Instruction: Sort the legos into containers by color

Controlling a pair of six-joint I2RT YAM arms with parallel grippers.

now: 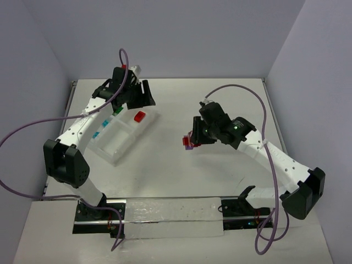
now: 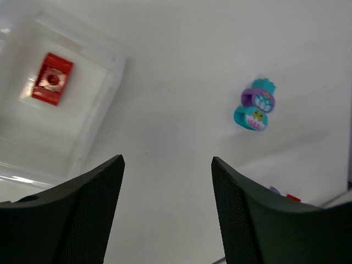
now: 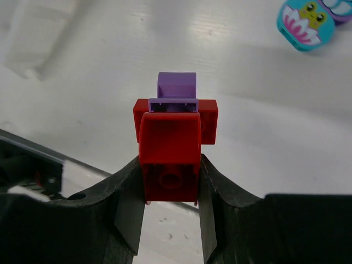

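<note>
The white organizer tray (image 1: 124,141) lies at the left. It holds a red brick (image 1: 139,116), a green brick (image 1: 117,110) and teal bricks (image 1: 97,133) in separate compartments. My left gripper (image 1: 145,97) hovers open and empty over the tray's far end. In the left wrist view it (image 2: 168,165) is over bare table beside the tray rim (image 2: 104,104), with the red brick (image 2: 52,78) inside. A teal and purple cluster (image 2: 256,104) lies on the table. My right gripper (image 1: 192,137) is shut on a red and purple cluster (image 3: 170,143) just above mid-table, and the teal piece (image 3: 305,19) lies beyond it.
A metal rail with a clear sheet (image 1: 176,217) runs along the near edge between the arm bases. Purple cables (image 1: 33,129) loop off both arms. Grey walls close the table at the back and sides.
</note>
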